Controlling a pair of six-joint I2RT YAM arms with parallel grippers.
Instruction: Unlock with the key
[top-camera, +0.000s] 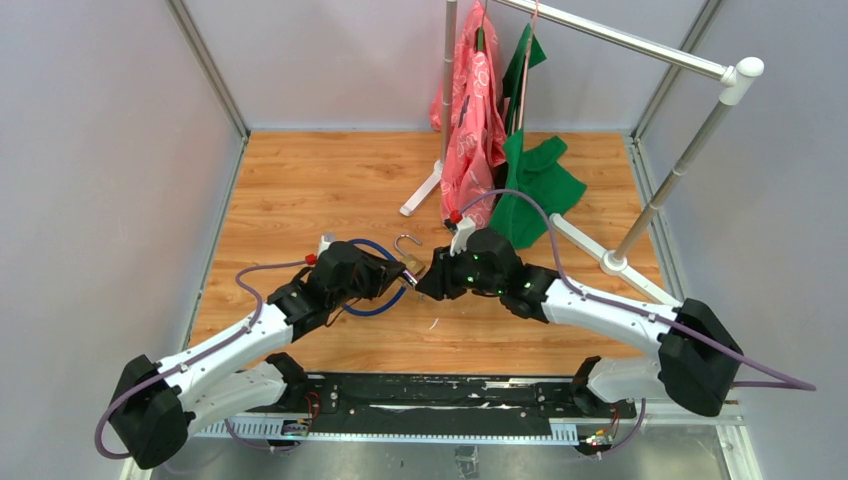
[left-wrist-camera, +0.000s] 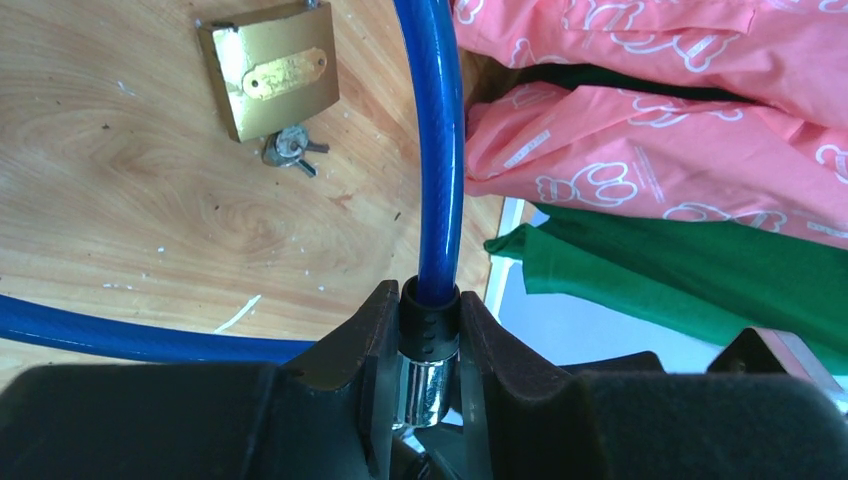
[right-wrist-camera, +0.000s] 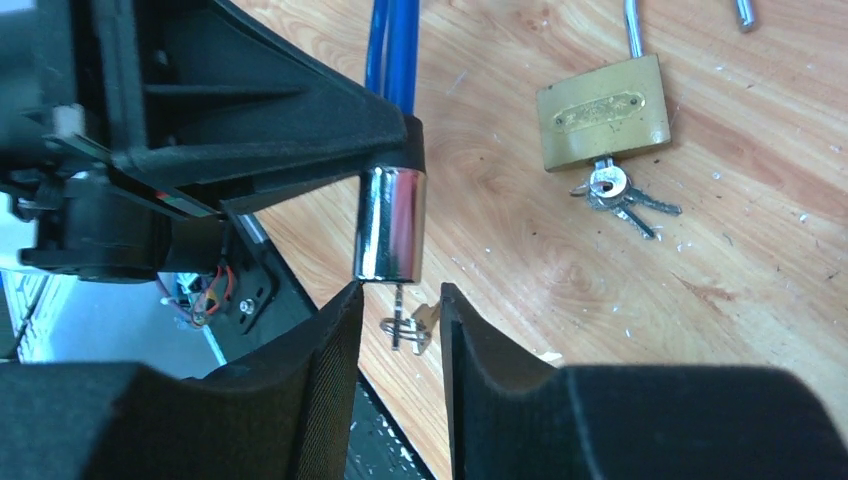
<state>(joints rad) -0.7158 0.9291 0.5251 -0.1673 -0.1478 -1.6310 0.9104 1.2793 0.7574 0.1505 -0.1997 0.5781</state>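
Your left gripper (left-wrist-camera: 430, 300) is clenched on the end of the blue plastic-coated cable lock (left-wrist-camera: 440, 150). Its two black fingers press on the black collar just where the cable meets the shiny chrome lock barrel (left-wrist-camera: 425, 390). From there the cable runs up and away, and another stretch of it curves across the wooden table (left-wrist-camera: 120, 230) on the left.

That held end sits at the middle of the table, a little toward the near side, where your two arms meet nose to nose. In the overhead view the loop of cable lies under the left gripper and shows behind and in front of it.

Your right gripper (right-wrist-camera: 400, 290) faces the open end of the barrel. A small silver key (right-wrist-camera: 400, 325) with a wire ring sticks out of the barrel's end, and it lies between the right gripper's fingers (right-wrist-camera: 330, 340). Those fingers stand a little apart, and you cannot tell whether they press on the key or only flank it.

Just beyond the barrel, a rectangular brass padlock (right-wrist-camera: 603, 112) lies flat on the table, apart from both grippers. A bunch of small keys (right-wrist-camera: 620, 195) hangs from its keyhole.

At the far right of the table stands a white metal clothes rail (top-camera: 620, 40). A pink patterned garment (top-camera: 475, 130) and a green garment (top-camera: 540, 180) hang from it, well apart from the lock.
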